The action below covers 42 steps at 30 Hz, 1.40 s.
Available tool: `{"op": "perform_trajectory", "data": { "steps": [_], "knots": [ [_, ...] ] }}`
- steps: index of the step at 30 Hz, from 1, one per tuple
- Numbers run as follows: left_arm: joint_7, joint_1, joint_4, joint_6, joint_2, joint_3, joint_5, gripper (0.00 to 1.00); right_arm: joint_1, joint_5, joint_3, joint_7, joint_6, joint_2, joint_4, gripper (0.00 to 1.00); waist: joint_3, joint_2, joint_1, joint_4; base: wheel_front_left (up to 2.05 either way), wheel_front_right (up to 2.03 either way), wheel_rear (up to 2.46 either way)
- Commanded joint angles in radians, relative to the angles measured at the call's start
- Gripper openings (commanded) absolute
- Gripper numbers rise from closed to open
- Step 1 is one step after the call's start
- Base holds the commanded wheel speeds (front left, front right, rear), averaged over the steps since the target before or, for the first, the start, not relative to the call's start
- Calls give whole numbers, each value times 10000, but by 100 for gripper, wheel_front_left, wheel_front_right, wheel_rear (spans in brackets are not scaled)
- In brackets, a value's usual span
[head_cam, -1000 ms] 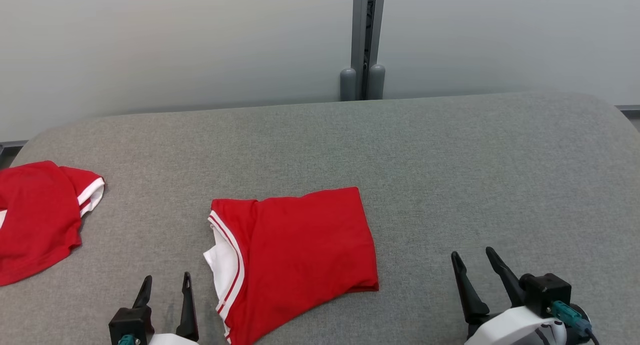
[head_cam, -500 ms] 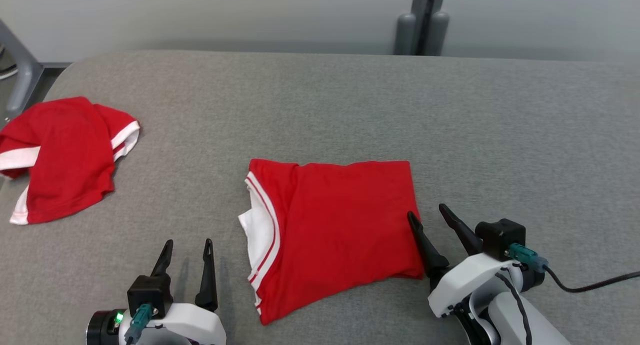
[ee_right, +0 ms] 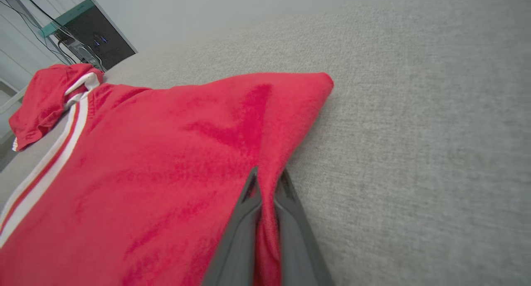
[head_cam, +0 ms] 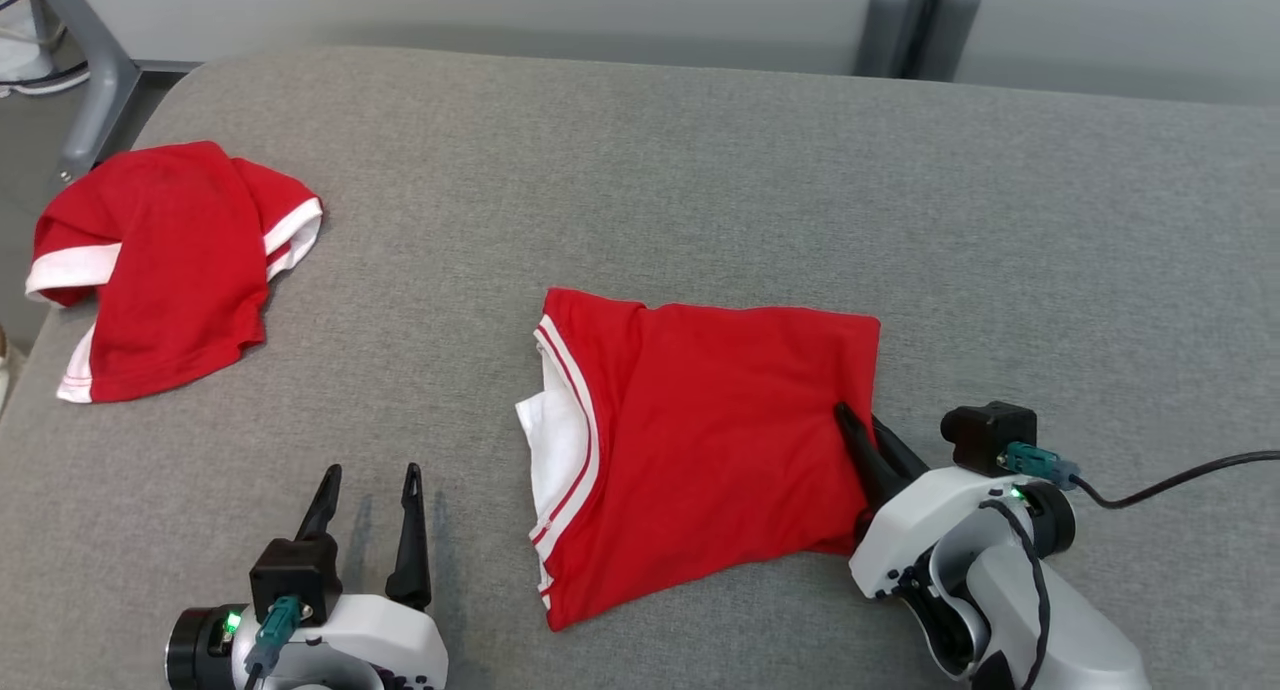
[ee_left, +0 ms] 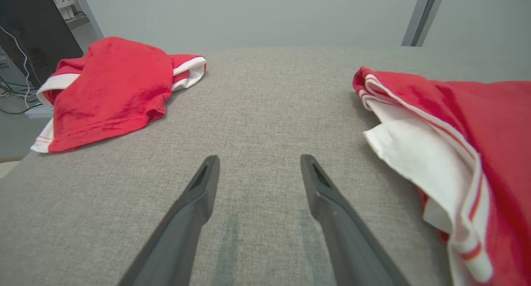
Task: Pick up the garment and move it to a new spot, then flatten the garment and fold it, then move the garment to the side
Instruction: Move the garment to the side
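Item: red garment (head_cam: 720,440), folded, white trim, mid worktop (head_cam: 700,170), near front edge.
Chg: right tool (head_cam: 858,415) was spread & clear a sec ago, now clamped on garment's right edge. Fold looks done, side move next.
Other: left tool (head_cam: 371,468) spread, empty. 2nd red garment (head_cam: 170,260) far left.
Labels/writing: none legible.

I see a grey fabric-covered tabletop (head_cam: 700,170) with rounded far corners spreading beneath and ahead of the jaws. Past its far edge stands a plain pale wall (head_cam: 500,10), split ahead of the right jaws by a grey upright post (head_cam: 925,15). Far left of the jaws, a slanted grey metal leg (head_cam: 95,80) and a dark cabinet (ee_left: 33,29) stand on grey floor (head_cam: 20,150). The light is soft and even.
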Motion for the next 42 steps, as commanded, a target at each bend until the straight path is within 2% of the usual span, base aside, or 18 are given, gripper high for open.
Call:
{"op": "perform_trajectory", "data": {
  "steps": [1, 2, 6, 16, 25, 28, 31, 39, 42],
  "knots": [
    [1, -80, -15, -45, 39, 87, 143, 100, 54, 123, -41, -66, -6, -125, 141, 0, -135, 0, 0, -355, 0, 0, 0],
    [1, -80, -15, -45, 39, 87, 143, 100, 54, 123, -41, -66, -6, -125, 141, 0, -135, 0, 0, -355, 0, 0, 0],
    [1, -36, -44, -149, 33, 224, 307, 100, 59, 89, -393, -91, -6, -113, -133, 0, -297, 0, 0, -1281, 0, 0, 0],
    [1, -316, 103, -448, 41, 345, 749, 100, 765, -70, -715, -90, -4, -90, -845, 0, -432, 0, 0, -4354, 0, 0, 0],
    [1, -541, 126, -740, 47, 207, 1058, 100, 1220, 220, -354, -92, -3, -74, -1628, 0, -152, 0, 0, -6768, 0, 0, 0],
    [1, -656, 92, -848, 50, 155, 1035, 100, 1331, 264, -268, -90, -4, -79, -1785, 0, -22, 0, 0, -7180, 0, 0, 0],
    [1, -849, 92, -985, 49, -78, 1157, 100, 1376, 184, -460, -92, -4, -74, -1932, 0, 112, 0, 0, -7245, 0, 0, 0],
    [1, -1069, 114, -994, 68, -181, 1207, 100, 1053, -141, -566, -92, -3, -76, -2164, 0, 382, 0, 0, -7244, 0, 0, 0],
    [1, -1038, 28, -950, 130, -175, 1290, 100, 555, -464, -609, -93, -3, -81, -1997, 0, 567, 0, 0, -6959, 0, 0, 0]
  ]
}}
